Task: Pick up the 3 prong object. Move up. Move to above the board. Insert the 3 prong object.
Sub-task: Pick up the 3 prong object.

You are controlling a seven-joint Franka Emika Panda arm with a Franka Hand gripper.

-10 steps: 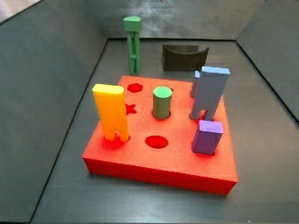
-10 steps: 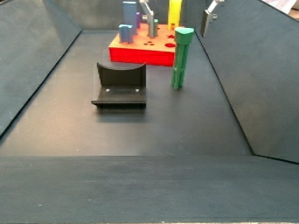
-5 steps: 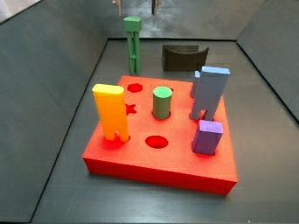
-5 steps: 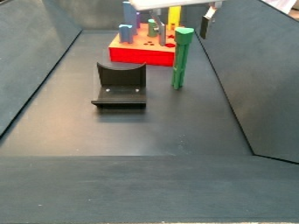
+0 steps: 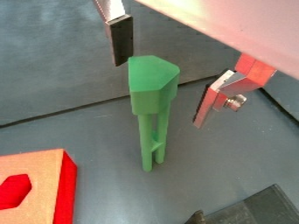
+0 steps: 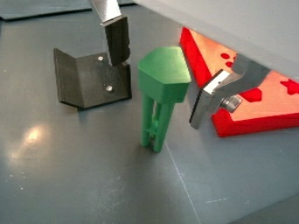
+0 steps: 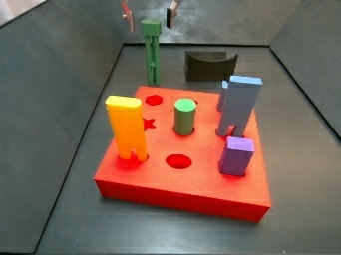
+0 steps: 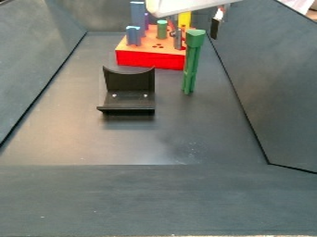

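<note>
The 3 prong object (image 7: pixel 152 52) is a tall slim green piece that stands upright on the dark floor behind the red board (image 7: pixel 186 189). It also shows in a side view (image 8: pixel 194 61) and in both wrist views (image 5: pixel 152 87) (image 6: pixel 163 79). My gripper (image 5: pixel 167 72) is open and hangs just over the piece's blocky head. One finger (image 5: pixel 121 39) stands on each side of the head, apart from it. The gripper shows in the other views too (image 6: pixel 160 87) (image 7: pixel 151 15) (image 8: pixel 196 30). The board also shows in a side view (image 8: pixel 148 61).
The fixture (image 7: pixel 205 66) (image 8: pixel 126 89) (image 6: pixel 87 79) stands on the floor beside the green piece. On the board stand an orange block (image 7: pixel 124 127), a short green cylinder (image 7: pixel 185 117), a tall blue-grey block (image 7: pixel 240 105) and a purple block (image 7: pixel 237 156). Slanted grey walls enclose the floor.
My gripper has come down into view over the 3 prong object, and its fingers now stand on either side of the head. The pieces have not moved.
</note>
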